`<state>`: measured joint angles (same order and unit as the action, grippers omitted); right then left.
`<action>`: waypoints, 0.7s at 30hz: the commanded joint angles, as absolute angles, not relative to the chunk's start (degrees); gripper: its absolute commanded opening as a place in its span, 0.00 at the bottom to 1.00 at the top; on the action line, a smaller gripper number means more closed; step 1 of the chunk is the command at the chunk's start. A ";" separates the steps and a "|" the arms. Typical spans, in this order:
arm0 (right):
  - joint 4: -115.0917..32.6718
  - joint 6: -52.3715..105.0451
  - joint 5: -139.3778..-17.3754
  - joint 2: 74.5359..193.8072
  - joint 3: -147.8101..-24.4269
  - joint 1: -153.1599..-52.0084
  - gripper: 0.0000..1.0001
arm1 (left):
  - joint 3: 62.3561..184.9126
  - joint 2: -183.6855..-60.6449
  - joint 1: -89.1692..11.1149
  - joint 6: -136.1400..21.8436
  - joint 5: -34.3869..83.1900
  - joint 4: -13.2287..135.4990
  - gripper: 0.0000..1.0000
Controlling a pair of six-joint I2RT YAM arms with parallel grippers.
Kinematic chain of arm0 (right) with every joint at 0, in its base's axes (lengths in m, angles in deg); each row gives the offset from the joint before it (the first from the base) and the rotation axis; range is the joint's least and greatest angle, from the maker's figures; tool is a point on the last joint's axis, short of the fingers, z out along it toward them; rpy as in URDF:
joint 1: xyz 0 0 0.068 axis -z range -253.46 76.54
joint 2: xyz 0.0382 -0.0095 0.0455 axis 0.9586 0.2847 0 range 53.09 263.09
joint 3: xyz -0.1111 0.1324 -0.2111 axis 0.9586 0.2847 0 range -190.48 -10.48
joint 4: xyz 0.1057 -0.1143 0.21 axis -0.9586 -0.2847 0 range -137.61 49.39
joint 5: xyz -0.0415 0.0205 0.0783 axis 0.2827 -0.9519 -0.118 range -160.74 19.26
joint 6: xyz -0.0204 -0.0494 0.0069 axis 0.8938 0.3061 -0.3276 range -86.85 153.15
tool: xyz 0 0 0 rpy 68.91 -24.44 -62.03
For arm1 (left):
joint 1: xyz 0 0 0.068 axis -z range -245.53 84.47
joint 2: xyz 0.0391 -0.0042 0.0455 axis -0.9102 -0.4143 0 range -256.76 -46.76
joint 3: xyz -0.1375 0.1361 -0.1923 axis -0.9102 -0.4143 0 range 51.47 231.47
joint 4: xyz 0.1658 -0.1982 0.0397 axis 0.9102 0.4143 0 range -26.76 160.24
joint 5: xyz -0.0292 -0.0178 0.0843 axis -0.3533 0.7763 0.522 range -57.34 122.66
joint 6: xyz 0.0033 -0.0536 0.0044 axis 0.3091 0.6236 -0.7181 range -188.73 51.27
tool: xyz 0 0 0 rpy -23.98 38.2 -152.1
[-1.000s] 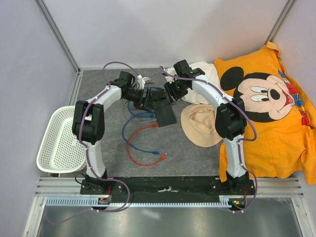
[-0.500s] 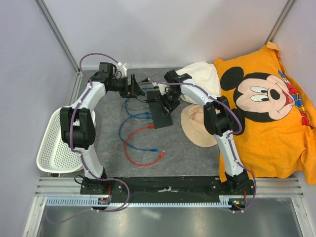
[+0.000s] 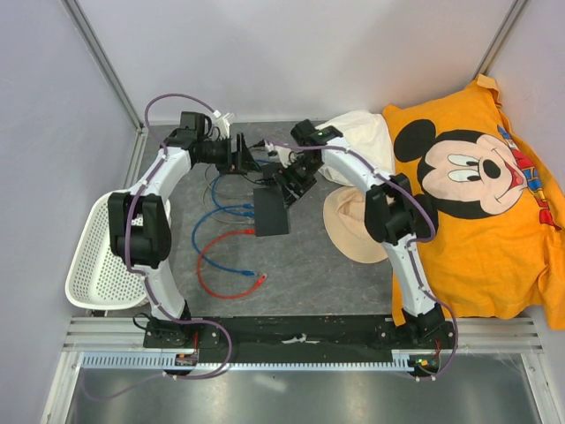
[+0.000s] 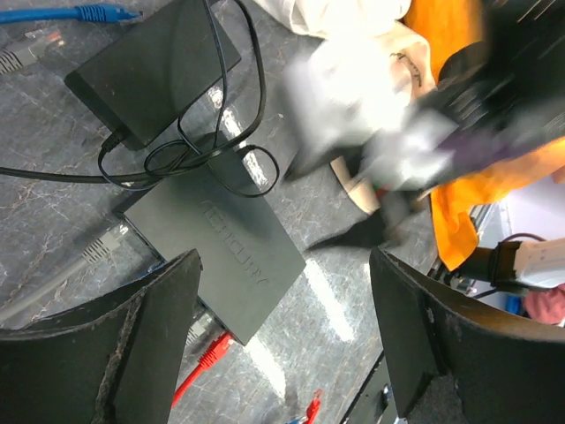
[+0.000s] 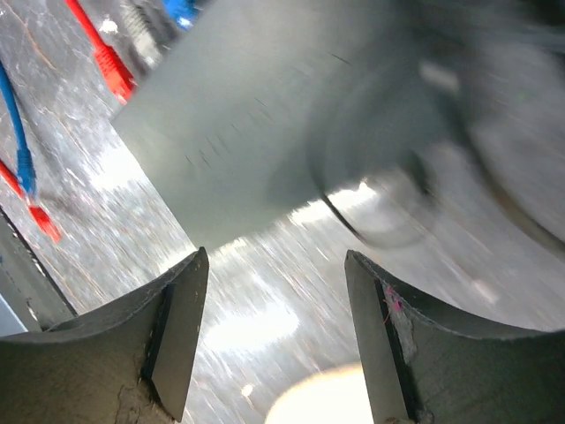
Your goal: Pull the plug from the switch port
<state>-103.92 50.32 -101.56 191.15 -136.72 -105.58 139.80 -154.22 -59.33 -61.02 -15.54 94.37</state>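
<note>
Left gripper (image 4: 284,256) is spread wide with nothing in it, hovering over the black network switch (image 4: 216,243). The switch lies flat on the grey table (image 3: 327,265), right beside the power brick (image 4: 154,66). Right gripper (image 5: 274,256) is spread and empty too, close to the switch. A red plug (image 4: 212,347) and a grey plug (image 4: 101,250) sit in the ports along the switch's edge. The right wrist view is pretty blurry.

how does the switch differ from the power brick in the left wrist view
The switch has lettering on its top; the power brick is plain. A red cable and a grey cable run to the switch's edge, while the power brick only trails a thin black cord. Both are flat matte black boxes lying on the table.
</note>
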 commanded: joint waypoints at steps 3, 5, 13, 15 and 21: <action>-97.94 53.37 -97.83 179.57 -133.54 -100.53 0.68 | 134.53 -153.37 -55.69 -66.00 -12.43 94.00 0.79; -93.63 52.41 -97.28 179.48 -132.22 -100.61 0.63 | 133.12 -154.16 -54.72 -65.13 -13.21 94.44 0.69; -90.37 50.20 -96.05 181.85 -133.10 -105.88 0.34 | 136.72 -161.97 -52.78 -65.12 -11.73 98.04 0.02; -89.49 50.46 -94.73 180.80 -129.76 -107.82 0.32 | 136.54 -162.86 -52.69 -65.65 -10.76 98.22 0.02; -86.85 49.68 -92.10 180.62 -124.83 -109.40 0.21 | 136.37 -166.20 -52.78 -64.87 -7.59 98.57 0.02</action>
